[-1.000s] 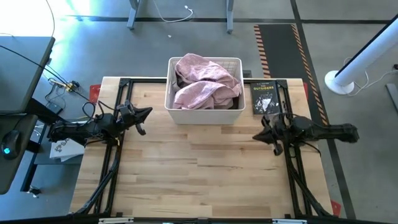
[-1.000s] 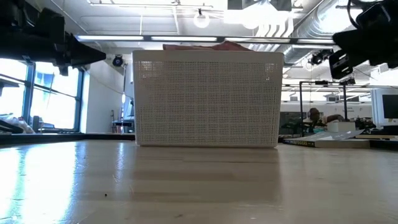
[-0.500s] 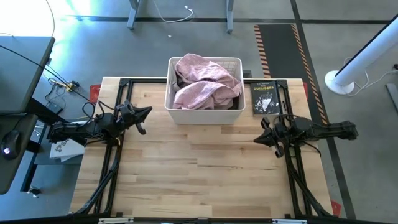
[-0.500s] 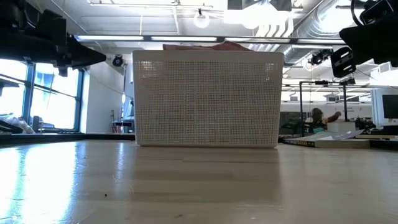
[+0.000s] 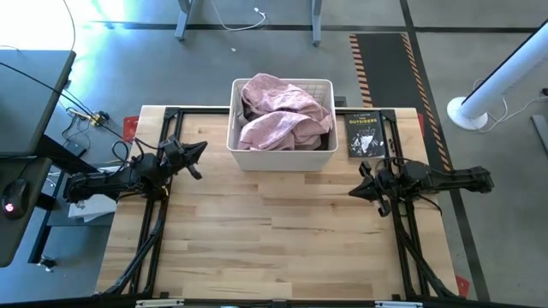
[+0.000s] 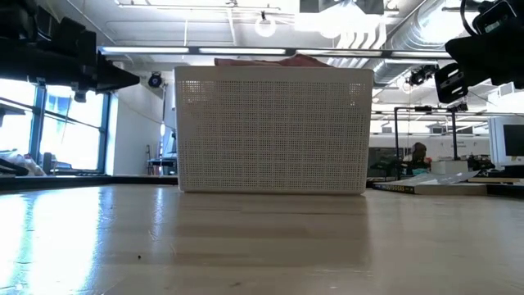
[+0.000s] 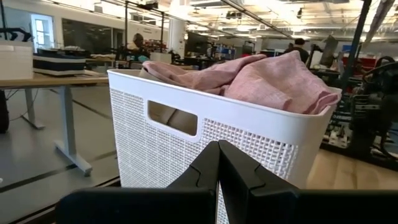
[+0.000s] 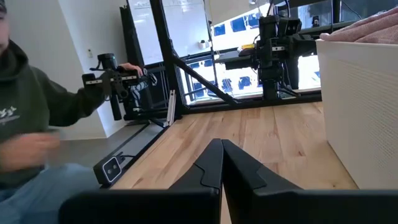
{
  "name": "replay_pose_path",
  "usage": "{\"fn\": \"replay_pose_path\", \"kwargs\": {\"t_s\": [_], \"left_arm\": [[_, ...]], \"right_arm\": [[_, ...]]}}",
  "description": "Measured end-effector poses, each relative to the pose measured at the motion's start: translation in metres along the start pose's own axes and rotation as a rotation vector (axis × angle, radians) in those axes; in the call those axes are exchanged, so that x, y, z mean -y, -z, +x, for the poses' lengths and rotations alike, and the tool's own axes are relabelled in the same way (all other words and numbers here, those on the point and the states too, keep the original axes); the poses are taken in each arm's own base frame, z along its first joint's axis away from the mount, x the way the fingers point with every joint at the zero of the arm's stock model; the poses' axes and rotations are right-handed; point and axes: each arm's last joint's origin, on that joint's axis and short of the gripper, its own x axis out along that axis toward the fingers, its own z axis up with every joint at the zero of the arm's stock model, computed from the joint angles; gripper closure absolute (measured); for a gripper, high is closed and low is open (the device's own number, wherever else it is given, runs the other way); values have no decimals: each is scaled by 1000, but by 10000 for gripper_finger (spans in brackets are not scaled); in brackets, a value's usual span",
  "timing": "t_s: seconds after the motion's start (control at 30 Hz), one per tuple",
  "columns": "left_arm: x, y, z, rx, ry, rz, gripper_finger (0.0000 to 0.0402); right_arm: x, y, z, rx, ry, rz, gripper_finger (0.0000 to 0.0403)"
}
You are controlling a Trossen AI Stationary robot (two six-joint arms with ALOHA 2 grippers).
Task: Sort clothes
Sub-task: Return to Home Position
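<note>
A pale pink garment (image 5: 278,109) lies heaped on top in the white basket (image 5: 235,150) at the table's far middle; it also shows in the left wrist view (image 7: 261,78). Dark fabric (image 5: 246,113) peeks out beneath it. The other clothes are hidden. My left gripper (image 5: 199,152) is shut and empty, above the table just left of the basket. My right gripper (image 5: 358,190) is shut and empty, above the table to the basket's right and nearer the front.
A small black book (image 5: 365,134) lies right of the basket. Black frame rails (image 5: 158,222) run along the table's left and right sides. Bare wood (image 5: 274,231) spreads in front of the basket. A person in a dark hoodie (image 8: 37,118) shows at the table's near side.
My left gripper has shifted a little toward the far edge and the basket. My right gripper has kept about still.
</note>
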Motion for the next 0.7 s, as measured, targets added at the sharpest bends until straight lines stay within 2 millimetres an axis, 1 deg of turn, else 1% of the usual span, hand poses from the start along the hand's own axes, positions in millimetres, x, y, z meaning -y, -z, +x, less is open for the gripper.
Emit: {"fn": "replay_pose_path", "kwargs": {"t_s": [0.23,0.3,0.33,0.4,0.47,0.63,0.7], "left_arm": [[1,0,0,-1,7,-1,398],[1,2,-1,-20,14,26,398],[2,4,-1,-32,20,13,398],[4,4,-1,-38,59,-118,398],[6,4,-2,-50,133,-122,398],[15,8,-5,-83,446,35,398],[18,9,-7,-89,542,86,398]], "right_arm": [[0,0,0,0,0,0,403],[0,0,0,0,0,0,403],[0,0,0,-1,0,0,403],[0,0,0,-1,0,0,403],[0,0,0,0,0,0,403],[0,0,0,-1,1,0,403],[0,0,0,-1,0,0,403]]}}
